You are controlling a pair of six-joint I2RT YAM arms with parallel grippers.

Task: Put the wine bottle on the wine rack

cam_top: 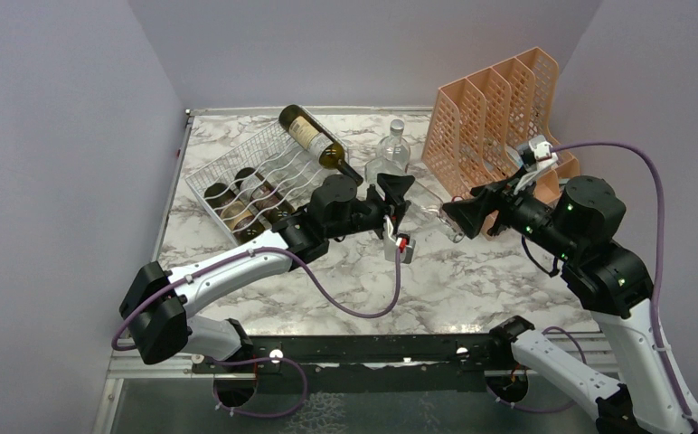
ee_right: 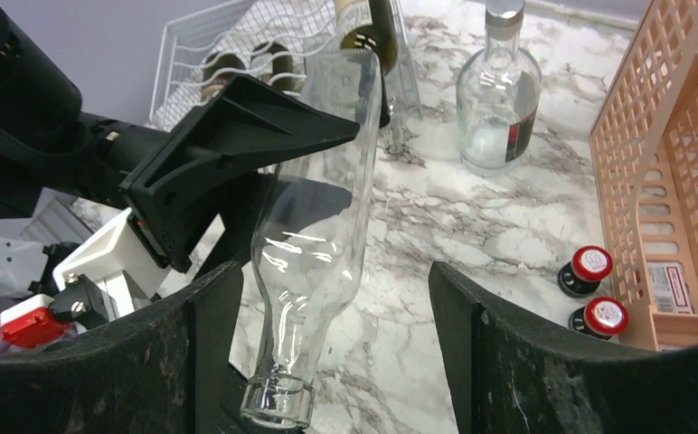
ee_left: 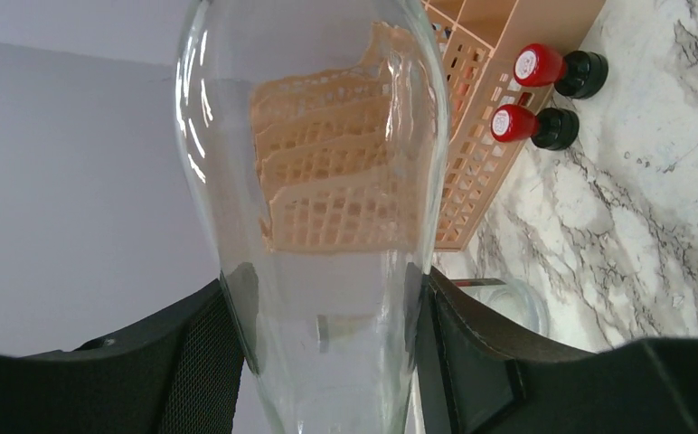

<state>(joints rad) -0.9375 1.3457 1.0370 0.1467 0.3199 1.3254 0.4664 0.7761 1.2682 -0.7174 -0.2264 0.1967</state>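
At the far left I am looking at the wine rack (cam_top: 228,167), a box of thin white wire with wavy cradles, sitting on the grey-veined marble table (cam_top: 472,289). Dark bottles (cam_top: 223,194) are lying in its cradles, and a green bottle (cam_top: 309,136) with a cream label is resting slantwise across its far right corner. My left gripper (cam_top: 398,194) is clamping the wine bottle (ee_right: 314,244), a smooth, clear, empty one, with its mesh-textured black pads (ee_left: 196,362) pressing both sides of the rounded body. The bottle is sitting between the two grippers, right of the rack and apart from it, with its neck pointing toward the right arm. Behind it a squat clear bottle (cam_top: 388,155) with a silver cap is standing upright. My right gripper (cam_top: 454,215) is gaping wide, its rough black fingers (ee_right: 472,353) flanking the neck. I cannot tell whether the neck is touching either finger. At the right the peach perforated file holder (cam_top: 495,113) is standing, with two red-capped black items (ee_right: 589,267) upright beside its base.
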